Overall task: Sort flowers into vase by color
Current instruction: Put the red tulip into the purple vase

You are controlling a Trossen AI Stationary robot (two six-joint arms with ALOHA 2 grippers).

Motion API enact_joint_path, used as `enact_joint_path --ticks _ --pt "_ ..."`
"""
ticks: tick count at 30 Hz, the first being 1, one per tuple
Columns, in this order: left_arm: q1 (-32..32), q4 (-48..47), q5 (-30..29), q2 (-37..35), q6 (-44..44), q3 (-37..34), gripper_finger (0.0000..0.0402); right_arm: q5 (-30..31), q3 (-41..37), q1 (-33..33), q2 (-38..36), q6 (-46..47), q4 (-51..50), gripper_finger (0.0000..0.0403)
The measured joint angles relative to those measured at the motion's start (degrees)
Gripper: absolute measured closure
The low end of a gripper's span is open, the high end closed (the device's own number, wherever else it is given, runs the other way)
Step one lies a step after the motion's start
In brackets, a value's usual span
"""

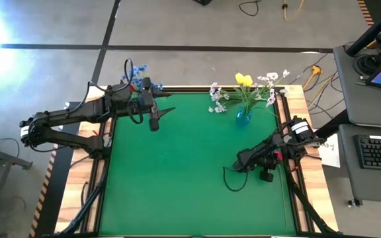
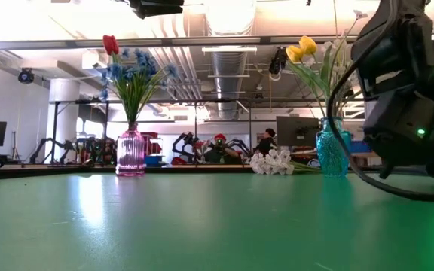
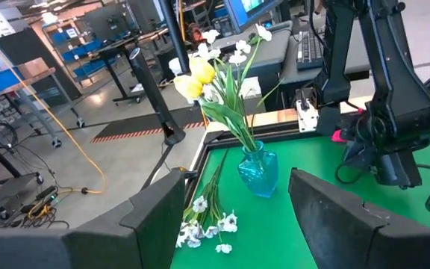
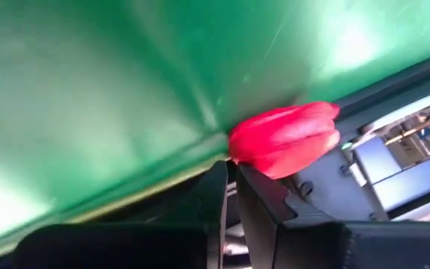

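My right fingers [image 4: 230,196] are clenched on a red tulip [image 4: 286,138], gripping just below the bloom. My right wrist view shows the head poking out past the fingertips, its long axis lying low along the green desk [image 4: 88,90] near the edge rail. The stem I cannot trace in any view. From above, that right gripper [image 1: 243,160] sits low on the desk's right side and the tulip is too small to make out well there; only the wrist camera reveals it clearly.

My left fingers [image 3: 334,217] are released, spread apart with nothing between them, hovering over the far left part of the desk [image 1: 177,172]. Between them my left wrist view takes in the blue vase [image 3: 258,170] with yellow tulips [image 3: 192,78] and white blossoms [image 3: 234,52] standing upright, stems fanning upward. A spray of white flowers [image 3: 204,224] lies flat on the desk just beside that vase, its stem pointing towards the vase and its blossoms away.

The low view alone shows the pink vase [image 2: 130,153] clearly, holding blue clusters [image 2: 138,68] and one red tulip [image 2: 110,44] upright. From above, that bunch is mostly hidden behind my left arm.
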Motion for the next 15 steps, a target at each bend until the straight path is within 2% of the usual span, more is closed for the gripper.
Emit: enact_joint_path --ticks 6,15 --pt "0.0 0.6 0.0 0.0 0.0 0.0 0.0173 6.9 3.7 -1.4 0.0 0.0 0.9 0.0376" --pt "0.0 3.2 0.0 0.0 0.0 0.0 0.0173 15.3 15.0 -2.9 -1.6 1.0 1.1 0.0376"
